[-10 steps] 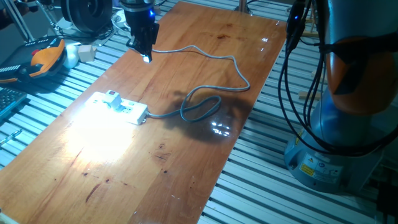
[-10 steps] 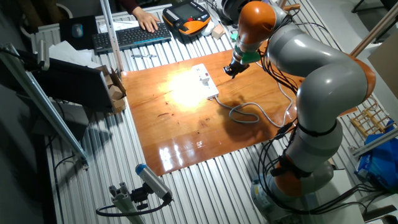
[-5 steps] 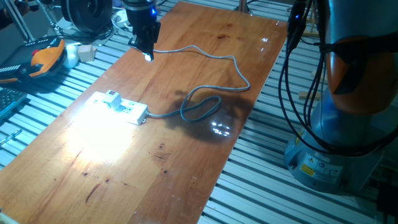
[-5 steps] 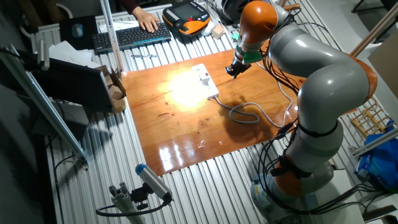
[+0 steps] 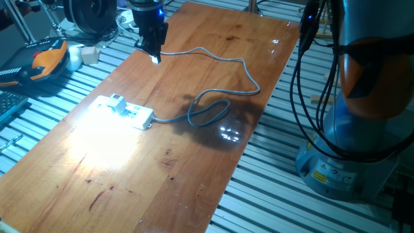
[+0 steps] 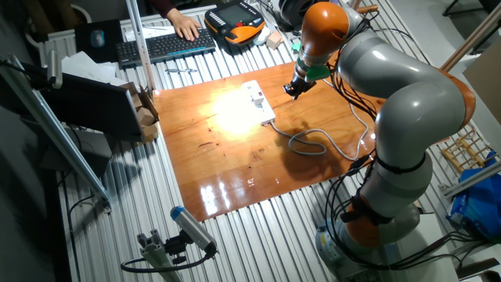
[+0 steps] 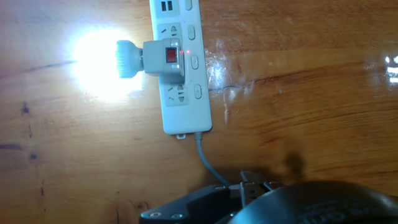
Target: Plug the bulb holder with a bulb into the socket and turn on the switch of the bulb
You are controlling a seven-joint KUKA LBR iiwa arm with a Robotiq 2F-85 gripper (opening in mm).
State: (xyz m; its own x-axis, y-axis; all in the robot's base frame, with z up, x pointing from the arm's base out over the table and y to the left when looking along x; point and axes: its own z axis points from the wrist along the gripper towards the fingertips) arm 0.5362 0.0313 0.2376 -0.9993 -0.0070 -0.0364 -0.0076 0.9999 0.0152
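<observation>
Glowing brightly, the bulb holder (image 7: 163, 58) sits plugged into the socket (image 7: 179, 68) on the counter (image 5: 213, 97); both steps look done. The pincer (image 5: 154, 54) hovers well apart, grip unclear; only retreat remains.

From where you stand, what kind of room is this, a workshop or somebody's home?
Most likely a robotics lab or workshop. A big orange-and-grey robot arm stands beside a wooden table set on a slatted metal bench, a person's hand works a keyboard nearby, and an orange handheld controller lies close.
</observation>
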